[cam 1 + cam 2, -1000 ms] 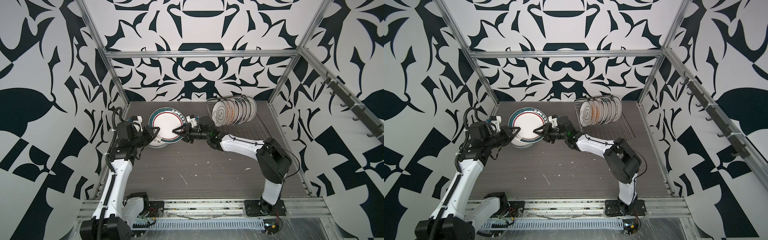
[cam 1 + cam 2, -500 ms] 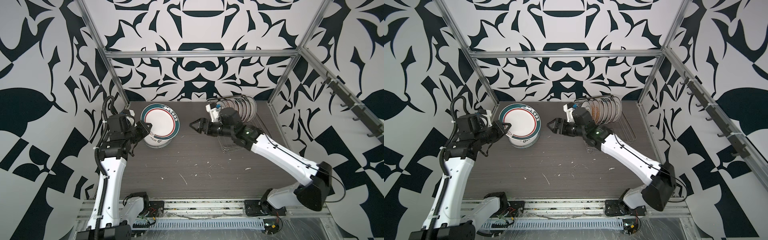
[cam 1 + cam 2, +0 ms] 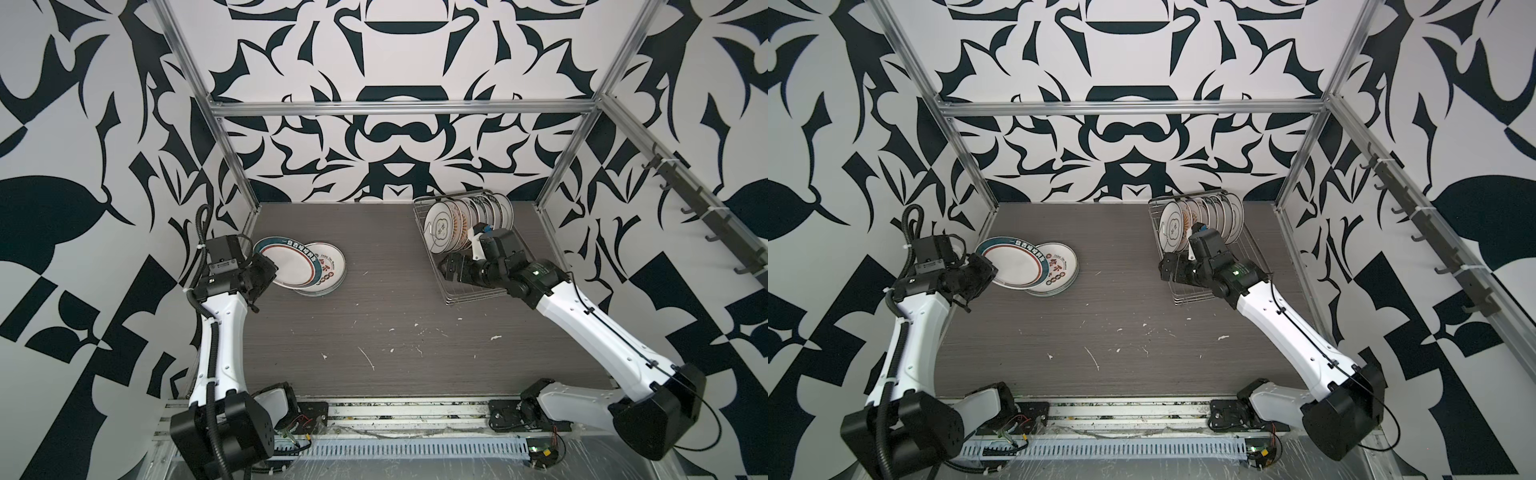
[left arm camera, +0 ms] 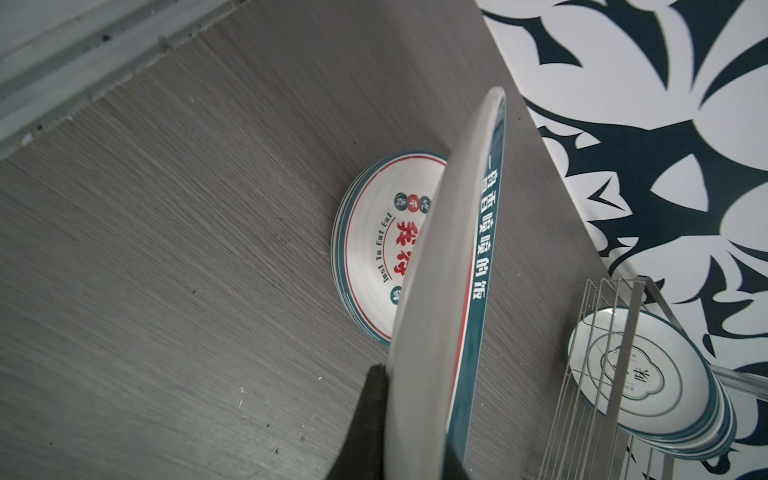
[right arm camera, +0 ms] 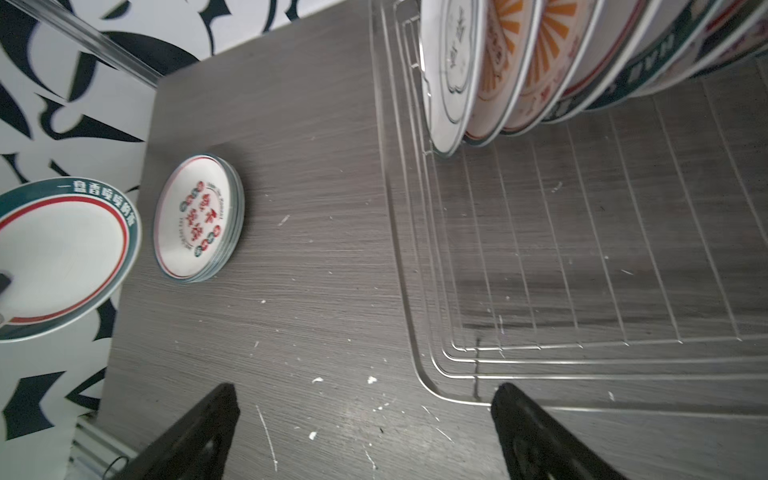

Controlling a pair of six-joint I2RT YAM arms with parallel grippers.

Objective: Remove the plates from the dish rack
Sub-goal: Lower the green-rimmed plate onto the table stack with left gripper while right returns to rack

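1. Counter (image 3: 374, 324): dark wood-grain, with white flecks (image 3: 368, 358) on the stretch in front of the dish rack (image 3: 478, 294).
2. Left claw (image 3: 268, 277): well left of the dish rack, clamped on the near edge of a large plate (image 3: 286, 266). That plate is white with a teal lettered rim and a red ring. It is held tilted, and in both top views it overlaps the stack listed next.
3. Stack of plates (image 3: 328, 272): lying flat on the counter, left of the dish rack. The top one bears red characters.
4. Right claw (image 3: 448, 269): at the dish rack's near left corner, fingers wide apart and holding nothing.
5. Dish rack: silver wire, its near half bare grid.
6. Remaining plates (image 3: 442, 226): standing on edge in a row at the dish rack's far end. The leftmost carries a cloud emblem, with orange sunbursts behind it.
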